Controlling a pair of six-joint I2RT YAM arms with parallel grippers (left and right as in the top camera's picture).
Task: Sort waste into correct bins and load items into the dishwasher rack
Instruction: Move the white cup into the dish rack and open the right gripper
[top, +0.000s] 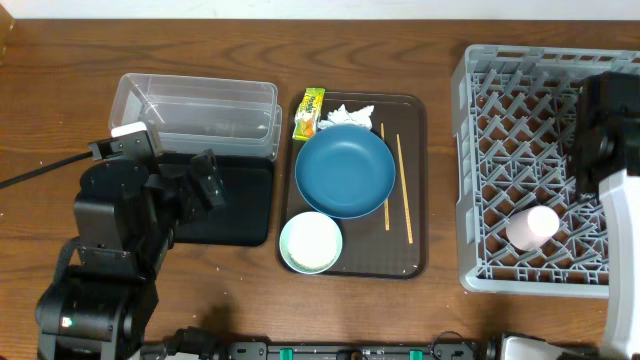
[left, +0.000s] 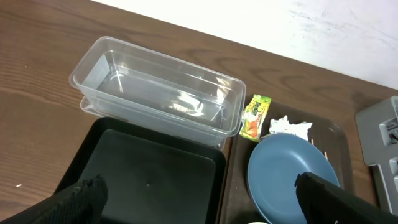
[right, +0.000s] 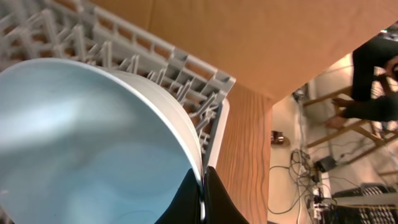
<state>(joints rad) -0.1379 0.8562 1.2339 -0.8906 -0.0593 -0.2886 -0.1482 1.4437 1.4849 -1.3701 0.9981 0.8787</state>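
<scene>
My right gripper (right: 203, 199) is shut on the rim of the small pale blue-white bowl (right: 81, 143), held over the grey dishwasher rack (right: 124, 43). In the overhead view that bowl is out of view. A pink cup (top: 533, 226) lies in the rack. My left gripper (left: 202, 202) is open and empty above the black tray (left: 155, 174), beside the clear tub (left: 155, 93). The large blue bowl (top: 345, 170), pale green-white bowl (top: 311, 243), yellow-green wrapper (top: 309, 112), white tissue (top: 348, 117) and two chopsticks (top: 404, 190) lie on the brown tray. I cannot make out rice grains.
The brown serving tray (top: 415, 265) sits mid-table between the black tray (top: 245, 215) and the rack. The clear tub (top: 195, 110) stands behind the black tray. The left arm's base (top: 110, 250) fills the front left. Bare wood table lies along the back.
</scene>
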